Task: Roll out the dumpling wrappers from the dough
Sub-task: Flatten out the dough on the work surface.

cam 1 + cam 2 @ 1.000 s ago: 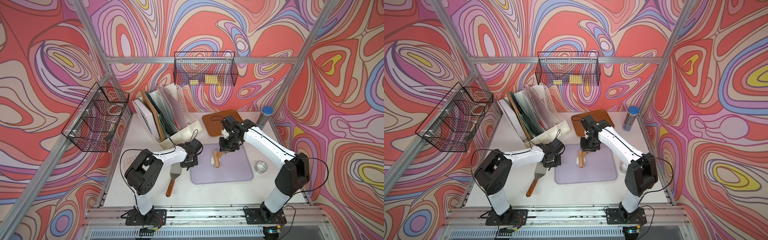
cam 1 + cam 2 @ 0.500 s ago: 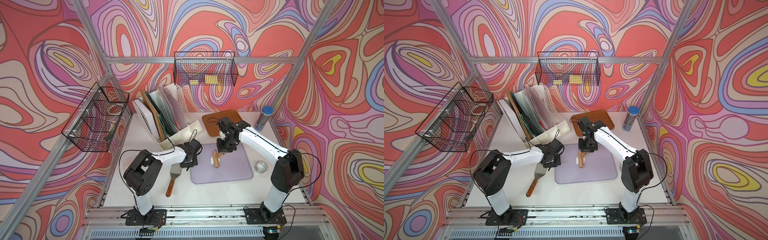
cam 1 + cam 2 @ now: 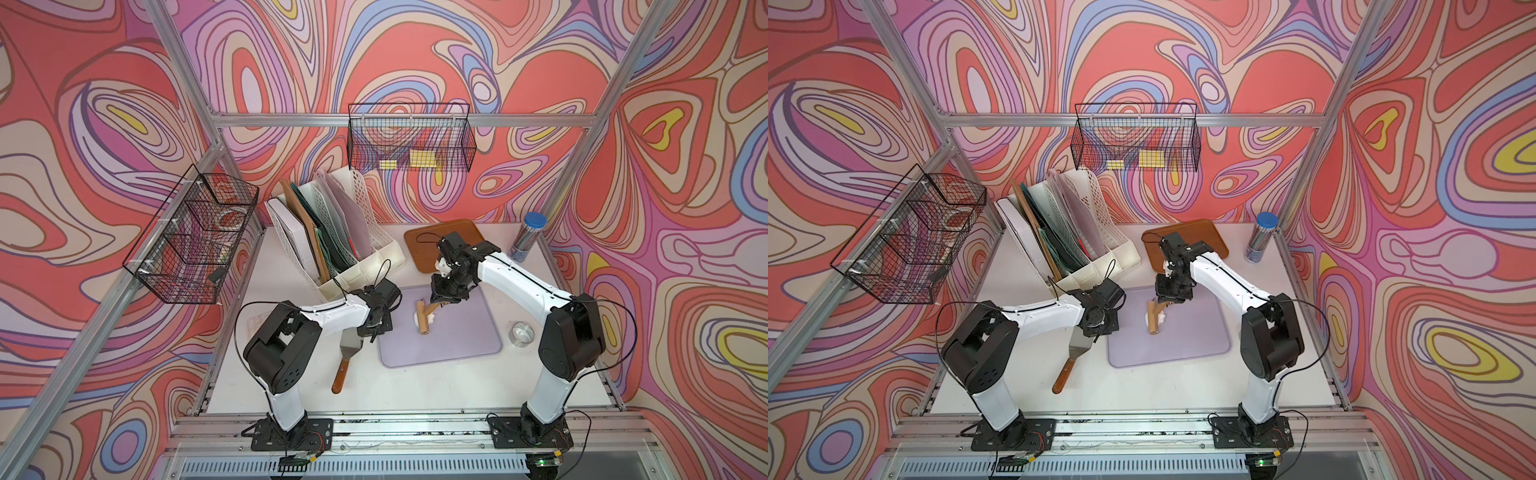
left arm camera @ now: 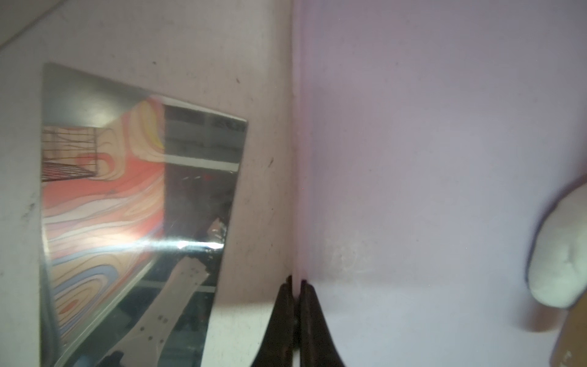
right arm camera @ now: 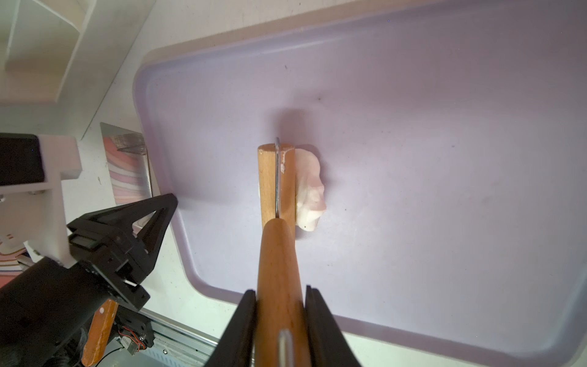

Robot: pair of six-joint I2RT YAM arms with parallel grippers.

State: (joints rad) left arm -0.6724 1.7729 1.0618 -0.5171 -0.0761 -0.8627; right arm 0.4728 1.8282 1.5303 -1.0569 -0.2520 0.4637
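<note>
No legible text, brand or number appears in any view; the yellow rectangular tags (image 3: 422, 158) in the black wire basket (image 3: 365, 141) are too small to read.

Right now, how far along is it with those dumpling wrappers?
Early. Done: the dough lump sits on the purple mat, the mat's edge pinched by the left gripper. In hand: the right gripper presses the wooden roller onto the dough. Left: the dough is thick, no round wrapper shows, and the metal ring cutter sits aside.

Dough (image 3: 432, 320) on mat (image 3: 457, 345), roller (image 3: 422, 318) atop — scraper (image 3: 349, 345) left, ring cutter (image 3: 522, 333) right.
</note>
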